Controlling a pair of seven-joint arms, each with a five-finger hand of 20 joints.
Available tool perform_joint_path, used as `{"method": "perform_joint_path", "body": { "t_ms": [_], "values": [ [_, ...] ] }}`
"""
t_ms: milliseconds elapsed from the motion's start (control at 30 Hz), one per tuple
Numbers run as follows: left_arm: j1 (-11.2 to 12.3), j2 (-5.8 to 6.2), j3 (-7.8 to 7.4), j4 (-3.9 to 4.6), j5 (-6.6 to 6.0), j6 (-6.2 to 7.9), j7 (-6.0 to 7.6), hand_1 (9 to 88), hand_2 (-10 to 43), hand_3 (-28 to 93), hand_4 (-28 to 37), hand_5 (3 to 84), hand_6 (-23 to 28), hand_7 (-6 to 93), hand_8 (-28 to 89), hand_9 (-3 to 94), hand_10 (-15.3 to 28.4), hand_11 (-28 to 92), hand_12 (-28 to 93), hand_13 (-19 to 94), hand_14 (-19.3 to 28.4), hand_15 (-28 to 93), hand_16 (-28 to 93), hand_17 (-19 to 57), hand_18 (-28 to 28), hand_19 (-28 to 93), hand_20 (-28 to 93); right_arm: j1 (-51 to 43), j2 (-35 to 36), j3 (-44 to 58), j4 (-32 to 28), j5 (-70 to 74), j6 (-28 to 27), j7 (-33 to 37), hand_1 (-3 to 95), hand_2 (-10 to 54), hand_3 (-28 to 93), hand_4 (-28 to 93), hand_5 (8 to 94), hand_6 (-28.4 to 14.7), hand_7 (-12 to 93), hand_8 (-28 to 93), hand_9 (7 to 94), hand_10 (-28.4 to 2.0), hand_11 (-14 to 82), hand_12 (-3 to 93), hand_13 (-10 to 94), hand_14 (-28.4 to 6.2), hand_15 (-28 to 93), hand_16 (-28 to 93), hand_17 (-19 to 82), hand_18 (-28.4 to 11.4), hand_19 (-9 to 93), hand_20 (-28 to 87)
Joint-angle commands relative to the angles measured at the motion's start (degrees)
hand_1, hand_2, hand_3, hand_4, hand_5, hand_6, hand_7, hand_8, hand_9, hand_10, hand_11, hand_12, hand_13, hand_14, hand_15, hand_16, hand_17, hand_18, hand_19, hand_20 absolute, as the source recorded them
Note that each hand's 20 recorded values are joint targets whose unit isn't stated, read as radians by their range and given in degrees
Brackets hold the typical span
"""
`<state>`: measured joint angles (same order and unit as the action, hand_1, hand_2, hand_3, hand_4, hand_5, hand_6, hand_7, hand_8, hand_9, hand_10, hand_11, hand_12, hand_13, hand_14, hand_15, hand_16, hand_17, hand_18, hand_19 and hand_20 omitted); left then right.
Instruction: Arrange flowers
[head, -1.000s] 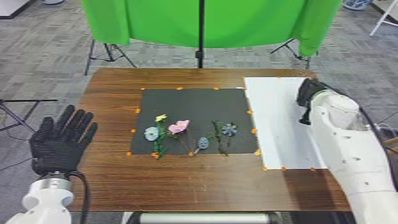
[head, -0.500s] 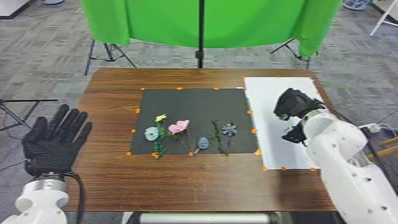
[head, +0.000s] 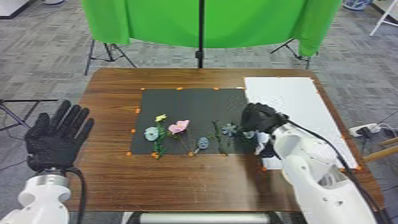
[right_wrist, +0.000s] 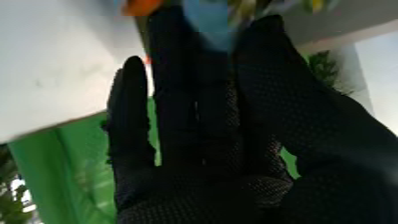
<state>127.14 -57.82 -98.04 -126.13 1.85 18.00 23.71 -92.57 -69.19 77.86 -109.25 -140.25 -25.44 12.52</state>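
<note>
Dark mat (head: 182, 104): pink flower (head: 179, 126), petals wide, thin stem; right hand (head: 260, 118) pinching blue bloom (right_wrist: 207, 21), left hand (head: 51, 147) spread.

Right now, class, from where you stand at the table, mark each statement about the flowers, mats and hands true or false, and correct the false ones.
1. The pink flower lies on the black mat. True.
2. The left hand is over the white sheet. False: it is by the left edge of the table.
3. The white sheet lies to the right of the black mat. True.
4. The yellow flower is to the right of the pink one. False: it is to the left.
5. The right hand is near the border between the black mat and the white sheet. True.
</note>
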Motion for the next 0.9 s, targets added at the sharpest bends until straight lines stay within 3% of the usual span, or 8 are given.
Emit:
{"method": "perform_joint_path", "body": {
  "t_ms": [33, 200, 433, 633, 700, 767, 833, 900],
  "values": [
    [0.5, -0.36, 0.02, 0.33, 0.16, 0.70, -0.93, 24.7, 15.8, 79, -28.3, 46.8, 8.5, 12.5, -10, 41.5, 14.1, 19, 10, 34, 12.8, 24, -3, -4.5, 12.9, 34, 13, -2.7, 0.1, 0.1, -2.5, 3.0, -1.4, 2.9, 55.2, -9.5, 72, -28, 66.5, 0.1, 27, -4, 74.9, -10.7, 12.4, 36.3, 65, -6.2, 31, 39, 26, -18.1, 74, 43],
    [0.6, -0.24, -0.16, 0.27, 0.25, 0.77, -0.55, 24.7, 15.8, 79, -28.3, 46.7, 8.4, 12.6, -10, 41.6, 14.1, 19, 10, 34, 12.9, 24, -3, -4.6, 13.0, 34, 13, -3.7, 0.1, 0.6, -4.0, 6.0, 1.7, 4.7, 49.2, -9.5, 77, -28, 62.0, -0.3, 19, -11, 66.6, -13.0, 21.2, 20.8, 62, -8.3, 37, 32, 26, -18.5, 74, 41],
    [0.9, -0.56, 0.02, 0.20, 0.10, 0.95, -0.65, 24.7, 15.8, 79, -28.3, 46.7, 8.4, 12.6, -10, 41.5, 14.1, 19, 10, 34, 12.8, 24, -3, -4.6, 13.0, 34, 13, -4.8, -0.6, 1.1, -6.1, 6.8, 1.8, 4.6, 43.7, -9.5, 81, -28, 52.0, -2.2, 15, -12, 61.8, -14.0, 20.8, 18.7, 61, -10.0, 44, 23, 26, -19.2, 76, 42],
    [1.1, -0.43, -0.58, 0.17, 0.75, 0.60, -0.53, 24.7, 15.8, 79, -28.3, 46.8, 8.5, 12.6, -10, 41.5, 14.0, 19, 10, 34, 12.8, 24, -3, -4.6, 13.0, 34, 13, -6.6, -0.7, 4.4, -8.6, 8.3, 4.5, 5.8, 41.8, -9.3, 81, -28, 50.6, -2.4, 13, -11, 60.3, -14.3, 18.6, 17.4, 61, -10.8, 45, 22, 26, -19.3, 76, 41],
    [1.8, -0.67, -1.22, 0.24, 1.50, -0.33, -0.52, 24.6, 15.8, 79, -28.3, 46.7, 8.5, 12.6, -10, 41.5, 14.0, 19, 10, 34, 12.8, 24, -3, -4.5, 13.0, 34, 13, -7.3, -1.3, 7.3, -9.2, 12.1, 5.9, 5.8, 38.2, -6.2, 81, -28, 50.2, -2.6, 13, -11, 59.2, -14.8, 16.9, 16.9, 60, -11.5, 43, 20, 26, -19.0, 74, 40],
    [3.6, -1.71, -2.65, 0.26, 3.79, -2.79, -2.04, 24.6, 15.7, 79, -28.3, 45.9, 8.0, 11.3, -10, 41.1, 13.9, 18, 9, 34, 12.8, 23, -4, -4.4, 12.9, 33, 13, -6.8, -2.8, 11.6, -9.0, 22.4, 4.0, 5.2, 32.2, -2.1, 81, -28, 45.3, -3.5, 11, -10, 50.6, -16.1, 11.4, 15.6, 52, -13.1, 32, 18, 24, -18.2, 66, 33],
    [3.5, -2.05, -3.15, 0.57, 4.92, -3.10, -3.01, 23.4, 15.8, 78, -28.3, 44.2, 7.8, 9.3, -10, 40.1, 13.8, 15, 8, 32, 12.2, 19, -4, -4.0, 12.2, 31, 12, -6.6, -3.9, 15.9, -9.1, 38.1, 4.5, 6.4, 27.2, 0.9, 81, -28, 37.5, -4.2, 9, -8, 41.2, -16.6, 7.0, 15.2, 43, -14.9, 21, 19, 19, -17.4, 56, 27],
    [3.6, -1.99, -3.49, 0.83, 5.98, -3.83, -2.91, 22.4, 16.1, 77, -28.3, 43.0, 7.6, 8.2, -9, 39.1, 13.9, 13, 7, 32, 11.7, 16, -4, -4.0, 11.9, 30, 11, -7.2, -5.3, 19.2, -9.0, 53.4, 7.4, 7.3, 22.0, 4.0, 80, -28, 32.1, -4.0, 7, -7, 35.1, -16.1, 3.4, 14.8, 35, -15.8, 11, 22, 16, -16.4, 46, 22]
  ]
}}
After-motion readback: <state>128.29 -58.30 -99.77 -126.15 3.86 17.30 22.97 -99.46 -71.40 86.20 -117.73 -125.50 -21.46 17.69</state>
